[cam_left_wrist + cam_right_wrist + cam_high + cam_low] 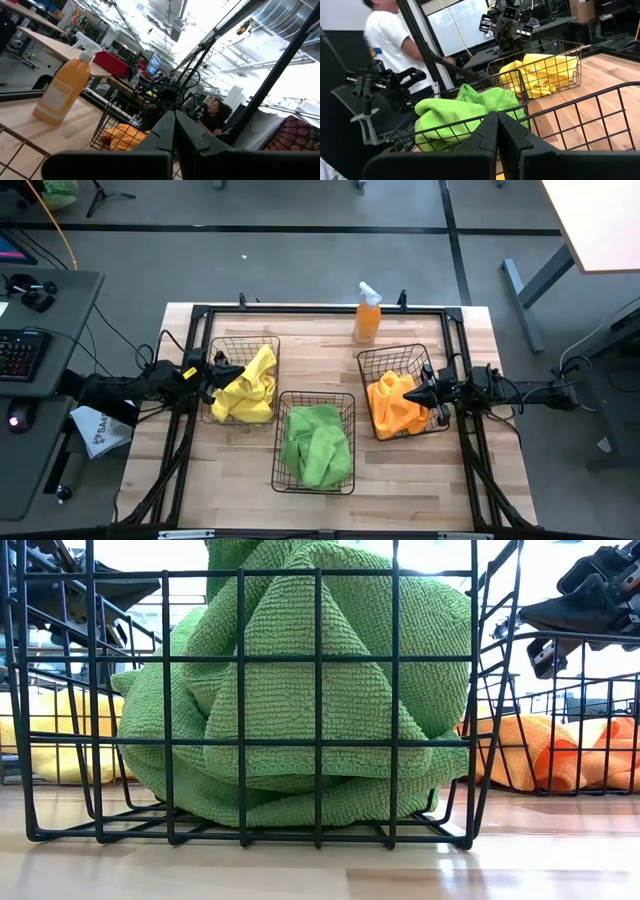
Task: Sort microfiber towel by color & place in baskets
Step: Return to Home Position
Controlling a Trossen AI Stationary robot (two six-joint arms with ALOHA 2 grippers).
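Three baskets (315, 393) each hold one colour: yellow towels (248, 392), green towels (318, 442), orange towels (392, 406), so sorting looks done; left end effector (232, 369) and right end effector (412, 396) hang closed, empty.

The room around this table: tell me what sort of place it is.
Probably a robotics lab or workshop: exposed ceiling ducts, desks and a monitor, and a keyboard station beside the wooden table. Left tool and right tool hover shut over it.

The wooden surface (410, 480) bore a left basket (240, 342), middle basket (315, 394) and right basket (388, 360) mid-frame, a spray bottle (367, 317) upper centre.
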